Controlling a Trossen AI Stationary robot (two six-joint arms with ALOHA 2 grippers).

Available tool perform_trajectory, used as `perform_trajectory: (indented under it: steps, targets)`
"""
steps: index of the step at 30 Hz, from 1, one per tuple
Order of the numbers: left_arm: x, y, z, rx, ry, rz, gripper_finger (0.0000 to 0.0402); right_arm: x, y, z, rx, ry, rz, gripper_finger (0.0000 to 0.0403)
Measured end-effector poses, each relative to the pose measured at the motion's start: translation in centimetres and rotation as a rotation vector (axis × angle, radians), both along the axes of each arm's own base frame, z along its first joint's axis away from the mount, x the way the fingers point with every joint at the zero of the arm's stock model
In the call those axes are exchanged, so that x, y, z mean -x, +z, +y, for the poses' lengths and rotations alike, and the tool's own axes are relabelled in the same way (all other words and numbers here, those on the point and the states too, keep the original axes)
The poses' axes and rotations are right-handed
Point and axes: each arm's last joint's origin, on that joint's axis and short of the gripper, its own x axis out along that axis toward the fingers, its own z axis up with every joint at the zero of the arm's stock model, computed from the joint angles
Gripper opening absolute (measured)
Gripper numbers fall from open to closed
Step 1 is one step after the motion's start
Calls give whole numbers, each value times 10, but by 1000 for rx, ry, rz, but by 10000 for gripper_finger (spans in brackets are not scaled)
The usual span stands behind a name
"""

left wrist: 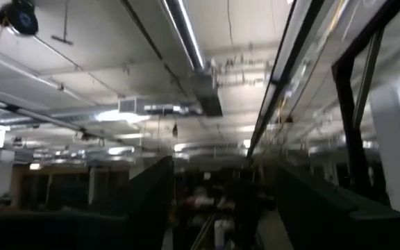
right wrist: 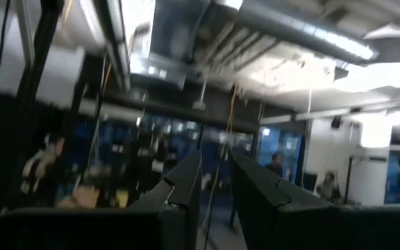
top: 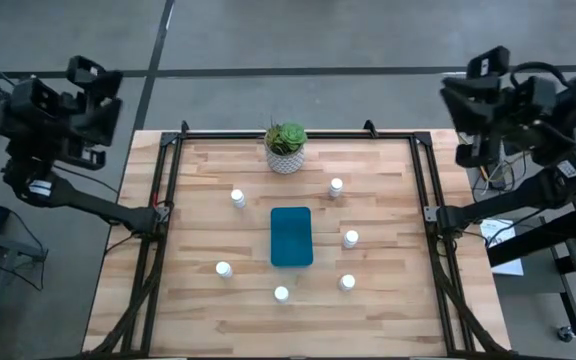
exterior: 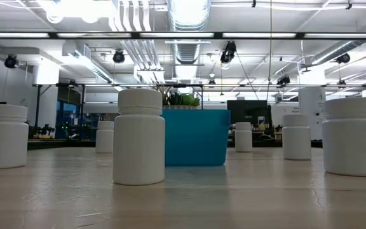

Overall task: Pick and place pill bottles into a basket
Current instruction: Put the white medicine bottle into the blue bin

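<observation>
While both grippers are empty, smooth cylindrical pill bottles (top: 224, 268) ring the rounded basket (top: 291, 237).

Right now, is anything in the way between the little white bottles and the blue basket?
Nothing visible. All six pill bottles stand apart around the basket on bare wooden table. The potted plant sits behind the basket, off every path. Both arms are moving outside the table's far corners.

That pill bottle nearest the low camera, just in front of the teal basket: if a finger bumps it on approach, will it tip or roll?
The pill bottle stands upright and looks taller than wide, so a bump near its cap could probably tip it. Being round, it would likely roll across the table once down. It looks like rigid smooth plastic, so perhaps slippery; its weight is unclear.
</observation>
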Motion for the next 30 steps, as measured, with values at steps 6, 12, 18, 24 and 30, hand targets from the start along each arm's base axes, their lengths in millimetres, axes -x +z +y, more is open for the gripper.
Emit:
perform_trajectory:
  steps: [6,12,18,24,30]
  targets:
    - [-26,-9,-2,-24,25,292,219,-22,-3,0,0,-9,219,68]
    - [-59,-22,-4,-39,65,558,219,-42,-10,-2,-32,-48,483,68]
    - [-84,-38,-5,-52,84,834,219,-60,-28,-2,-112,-47,780,68]
    - [-93,-60,-6,-38,101,1126,219,-75,-50,-2,-140,-65,1045,68]
    - [-102,-82,-7,33,123,1323,219,-96,-68,-2,-171,-81,1212,68]
